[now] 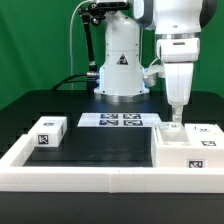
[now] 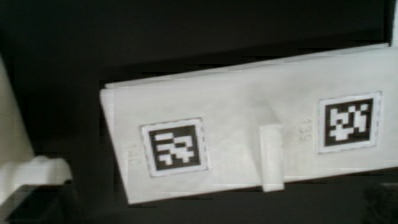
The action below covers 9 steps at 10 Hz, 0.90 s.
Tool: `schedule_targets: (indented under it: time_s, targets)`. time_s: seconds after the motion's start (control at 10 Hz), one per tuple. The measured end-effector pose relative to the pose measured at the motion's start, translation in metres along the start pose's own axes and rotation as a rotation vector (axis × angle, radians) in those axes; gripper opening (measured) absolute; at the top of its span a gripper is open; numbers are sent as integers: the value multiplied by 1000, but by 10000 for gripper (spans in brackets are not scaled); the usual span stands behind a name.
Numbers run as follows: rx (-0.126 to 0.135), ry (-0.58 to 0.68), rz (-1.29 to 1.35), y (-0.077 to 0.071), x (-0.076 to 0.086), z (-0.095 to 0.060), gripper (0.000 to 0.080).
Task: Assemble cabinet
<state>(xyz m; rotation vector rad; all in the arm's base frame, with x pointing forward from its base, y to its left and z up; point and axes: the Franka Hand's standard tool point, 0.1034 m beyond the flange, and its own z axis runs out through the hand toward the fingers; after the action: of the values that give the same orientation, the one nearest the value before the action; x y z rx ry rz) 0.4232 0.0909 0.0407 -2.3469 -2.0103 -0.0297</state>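
Note:
The large white cabinet body (image 1: 184, 152) stands at the exterior view's right, against the front border wall. Just behind it lies a white door panel (image 1: 176, 129). In the wrist view this panel (image 2: 240, 125) fills the middle, showing two square tags and a narrow raised ridge (image 2: 270, 158). My gripper (image 1: 176, 118) hangs straight above the panel and holds nothing. In the wrist view only dim dark finger shapes (image 2: 36, 172) show at the frame's edges, set wide apart. Another tagged white panel (image 1: 207, 131) lies at the far right. A small tagged white block (image 1: 47, 132) lies at the left.
The marker board (image 1: 120, 120) lies flat in front of the robot base (image 1: 120, 70). A long low white border wall (image 1: 90, 178) runs along the front and both sides of the black mat. A pale edge (image 2: 9, 120) shows beside the panel in the wrist view.

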Motion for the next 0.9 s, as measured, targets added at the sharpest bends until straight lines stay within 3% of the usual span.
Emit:
schedule_targets:
  time_s: [0.3,0.7,0.9]
  targets:
    - [1,20,1,-4,1,18,797]
    - [13,23,6,-8,0,25,785]
    - [14,23,7,-8,0,26,430]
